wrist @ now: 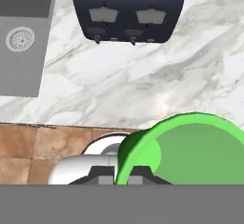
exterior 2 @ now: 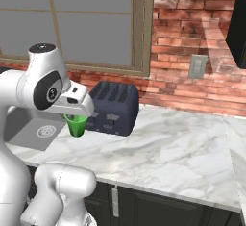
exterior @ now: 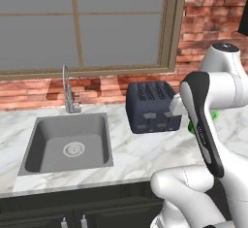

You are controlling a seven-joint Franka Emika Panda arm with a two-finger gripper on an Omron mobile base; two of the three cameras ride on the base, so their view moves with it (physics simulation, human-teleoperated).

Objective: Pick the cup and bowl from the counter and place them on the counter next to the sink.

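Over on the left sits the sink [exterior: 70,147], its grey basin sunk into the marble worktop [exterior: 140,156] with the round drain in the middle and the thin chrome faucet [exterior: 68,90] standing at its back edge, under the window. Moving right, there is bare marble and then the dark blue toaster [exterior: 151,106], slots up, levers facing the front edge. Just right of the toaster's near corner in the left base view, a sliver of green shows behind the white arm: that is the cup [exterior 2: 76,124]. From the right base view it hangs under the hand, above the worktop between sink and toaster, just in front of the toaster's left end. The hand view has its bright green rim [wrist: 186,147] looming large at the bottom, and the fingers [wrist: 121,175] are clenched on that cup's rim, marble and toaster beyond it
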